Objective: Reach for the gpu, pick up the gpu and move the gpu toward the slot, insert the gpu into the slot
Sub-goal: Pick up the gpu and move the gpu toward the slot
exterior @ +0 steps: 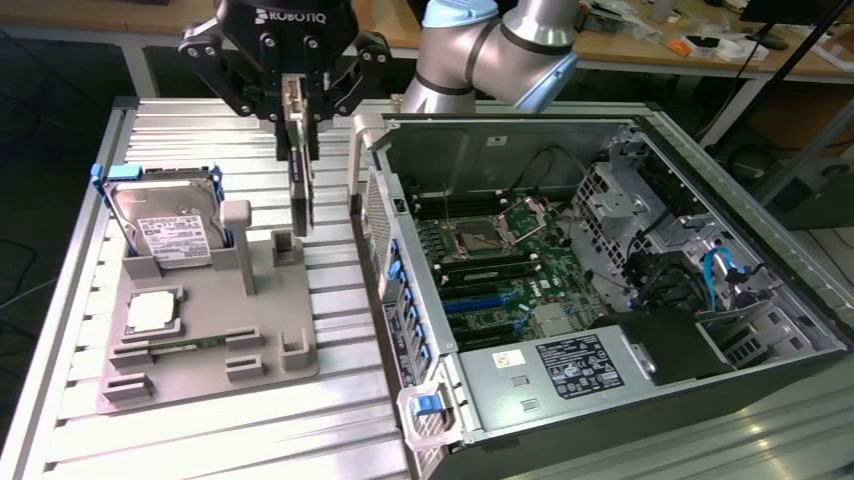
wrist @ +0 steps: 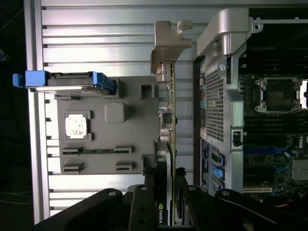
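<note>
Though partly hidden — gpu (exterior: 302,195) in gripper (exterior: 300,130)

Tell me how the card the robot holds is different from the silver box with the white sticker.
The gpu is thin and dark; the hard drive is boxy and silver with a white label. The gpu is clamped in the gripper and hangs straight up and down; the hard drive leans in the grey stand, untouched. Both are on the exterior view's left of the open computer case.
</note>
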